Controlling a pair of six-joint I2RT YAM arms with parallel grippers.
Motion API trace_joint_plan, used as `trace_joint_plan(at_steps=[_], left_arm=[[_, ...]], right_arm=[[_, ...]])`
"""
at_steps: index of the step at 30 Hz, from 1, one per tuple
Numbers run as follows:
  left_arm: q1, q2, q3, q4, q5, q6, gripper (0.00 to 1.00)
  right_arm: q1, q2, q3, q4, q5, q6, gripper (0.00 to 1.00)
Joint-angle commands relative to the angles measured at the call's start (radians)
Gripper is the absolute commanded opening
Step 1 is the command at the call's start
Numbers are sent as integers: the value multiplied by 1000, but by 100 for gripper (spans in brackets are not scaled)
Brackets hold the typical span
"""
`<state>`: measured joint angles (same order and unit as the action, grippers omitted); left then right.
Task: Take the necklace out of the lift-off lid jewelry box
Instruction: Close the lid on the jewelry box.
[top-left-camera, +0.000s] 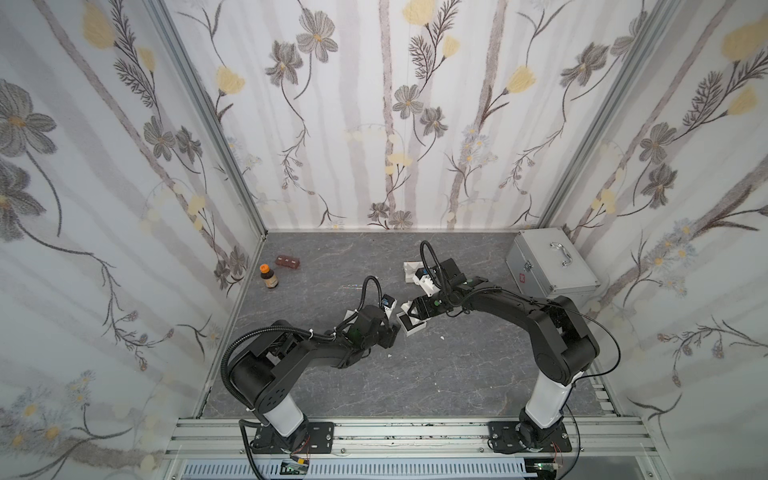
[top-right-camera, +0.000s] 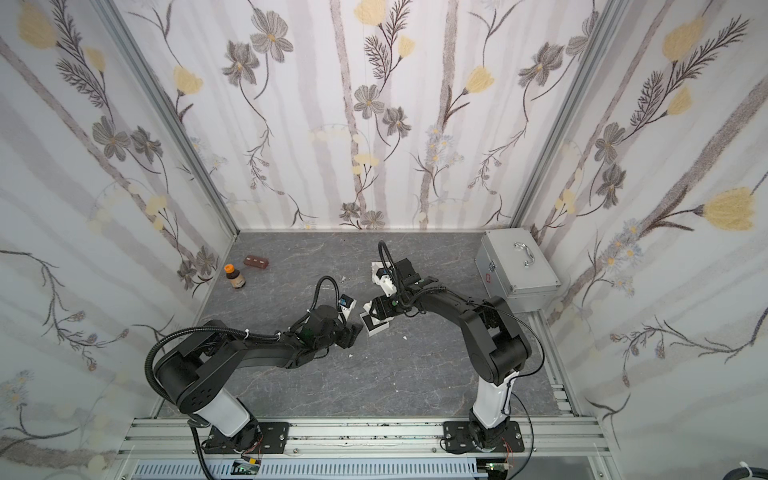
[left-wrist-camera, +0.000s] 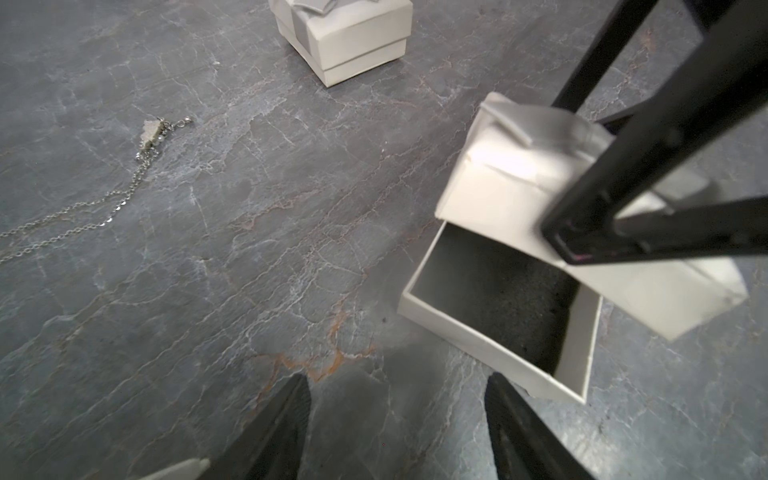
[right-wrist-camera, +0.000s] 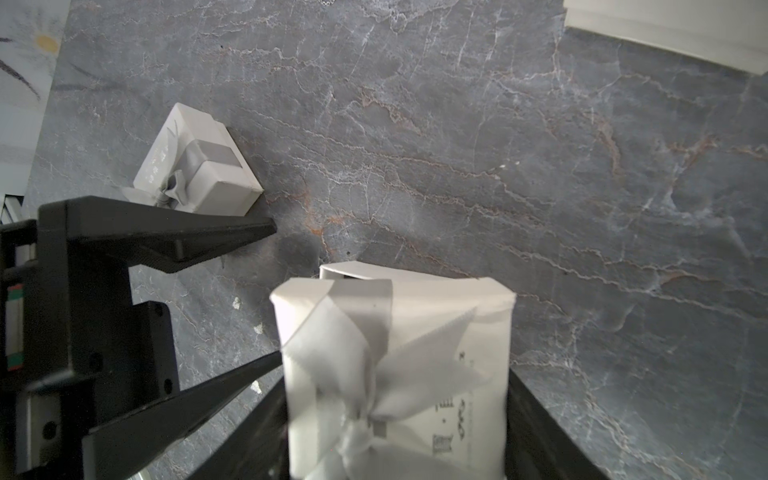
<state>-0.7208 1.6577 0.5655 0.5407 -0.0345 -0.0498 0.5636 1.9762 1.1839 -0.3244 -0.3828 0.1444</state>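
The necklace, a silver chain with a pale pendant, lies loose on the grey table, well apart from the box. The jewelry box base stands open with a dark, empty lining; both top views show it mid-table. Its white lid, tied with a grey ribbon bow, hangs tilted just above the base, and my right gripper is shut on it. My left gripper is open beside the base's near corner, holding nothing.
A second, closed white ribboned box sits further back. A silver metal case stands at the back right. A brown bottle with an orange cap and a brown block are at the back left.
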Motion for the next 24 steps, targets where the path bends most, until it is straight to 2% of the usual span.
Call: trace_joint_plan(at_steps=[1, 16, 24], left_arm=[[-5, 30, 16, 66, -30, -9, 68], [-18, 71, 33, 100, -47, -28, 68], [-33, 71, 28, 109, -65, -34, 68]], right_arm=[[2, 7, 3, 22, 8, -19, 67], [16, 30, 3, 28, -18, 25, 68], [16, -1, -22, 31, 14, 90, 68]])
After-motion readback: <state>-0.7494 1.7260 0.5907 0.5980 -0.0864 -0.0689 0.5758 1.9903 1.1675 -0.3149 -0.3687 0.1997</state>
